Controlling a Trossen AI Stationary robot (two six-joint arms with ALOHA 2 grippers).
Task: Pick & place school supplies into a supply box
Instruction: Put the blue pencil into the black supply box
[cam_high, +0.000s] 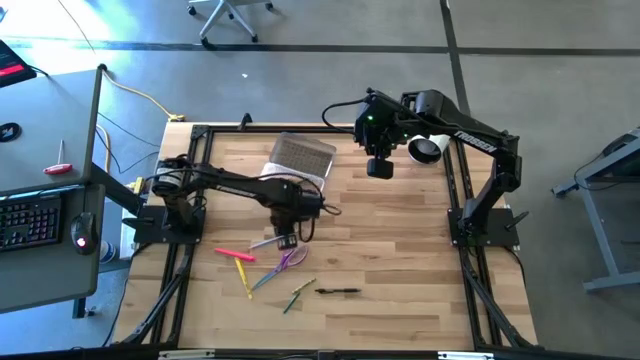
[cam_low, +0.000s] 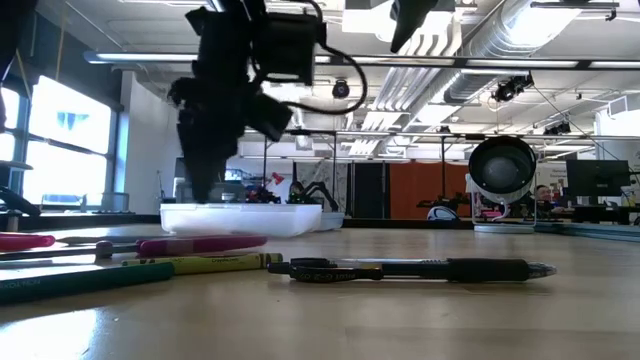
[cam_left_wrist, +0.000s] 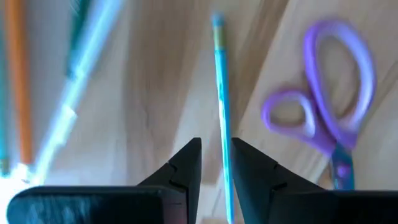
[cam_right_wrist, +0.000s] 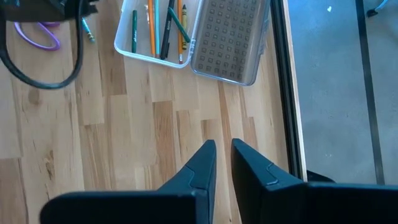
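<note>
The left gripper (cam_high: 287, 240) hangs low over the middle of the wooden table (cam_high: 400, 260), just near-side of the supply box (cam_high: 290, 170). In the left wrist view its two dark fingers (cam_left_wrist: 186, 168) stand a little apart, with a thin blue pencil (cam_left_wrist: 221, 106) running up between them; whether the pads touch the pencil cannot be told. Just beside the pencil lie the purple-handled scissors (cam_left_wrist: 323, 112), flat on the wood. On the other side of the pencil, an orange pencil (cam_left_wrist: 18, 81) and a pale blue pen (cam_left_wrist: 81, 68) show, blurred.

The supply box is a clear plastic tray at the far middle of the table, its ribbed lid (cam_right_wrist: 231, 38) swung open and lying flat beside it. Inside it, the right wrist view shows several pencils and pens (cam_right_wrist: 158, 28) in orange, green and dark colours, laid lengthwise.

More supplies lie loose on the near part of the table: a pink marker (cam_high: 234, 254), a yellow one (cam_high: 244, 276), a green pencil (cam_high: 296, 293) and a black pen (cam_high: 337, 291) farthest right. In the low view the green pencil lies nearest the camera.

The right gripper (cam_high: 380, 166) waits high above the far right of the table, fingers (cam_right_wrist: 199, 165) nearly together with only a narrow slit between them, holding nothing. A white cylindrical roll (cam_high: 427, 148) sits behind it at the far right edge.
</note>
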